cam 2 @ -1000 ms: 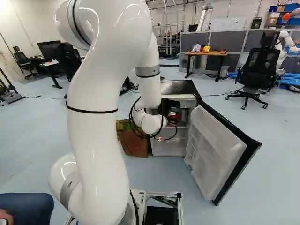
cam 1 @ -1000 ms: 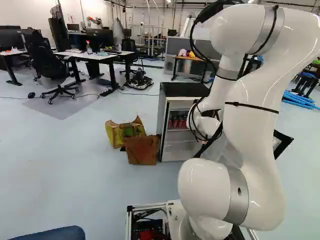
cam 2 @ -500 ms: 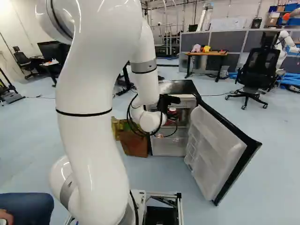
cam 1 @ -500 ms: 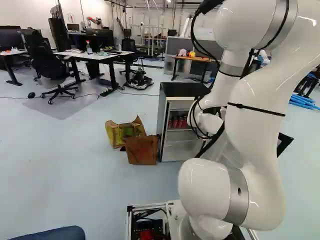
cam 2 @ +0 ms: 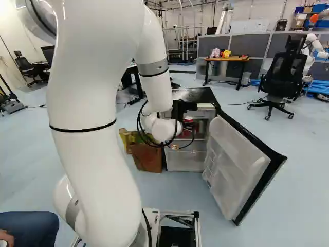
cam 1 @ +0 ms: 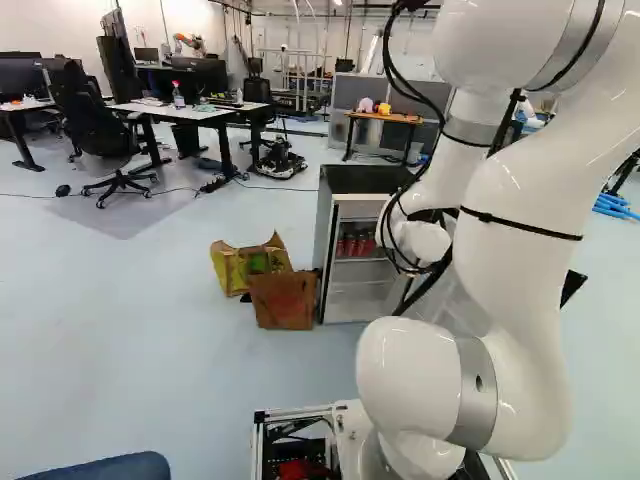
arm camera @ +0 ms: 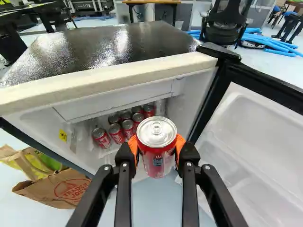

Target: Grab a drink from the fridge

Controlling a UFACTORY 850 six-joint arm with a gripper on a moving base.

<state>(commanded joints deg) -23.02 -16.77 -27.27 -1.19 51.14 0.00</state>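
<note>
In the right base view the black gripper (cam 2: 181,109) is mostly hidden by the white wrist, in front of the fridge (cam 2: 198,95). From the wrist view, the gripper (arm camera: 157,150) has its orange pads pressed on two sides of a red can (arm camera: 157,158), shut on it. This can is upright, its silver lid showing, and stands out in front of the fridge opening. Several more red cans (arm camera: 115,134) are grouped on a shelf inside the fridge (arm camera: 118,45); the left base view shows some of these cans (cam 1: 356,244) too.
The fridge door (cam 2: 241,159) stands wide open, angled towards the base at the opening's right side. A brown paper bag (cam 1: 284,300) and a yellow bag (cam 1: 238,262) are on the floor beside the fridge. Another robot (cam 2: 312,49) is far back beyond a black chair (cam 2: 282,74).
My arm has lifted, its upper links shifting left in the right base view and right in the left one. The wrist and held can have risen slightly. Base and fridge have stayed put.
</note>
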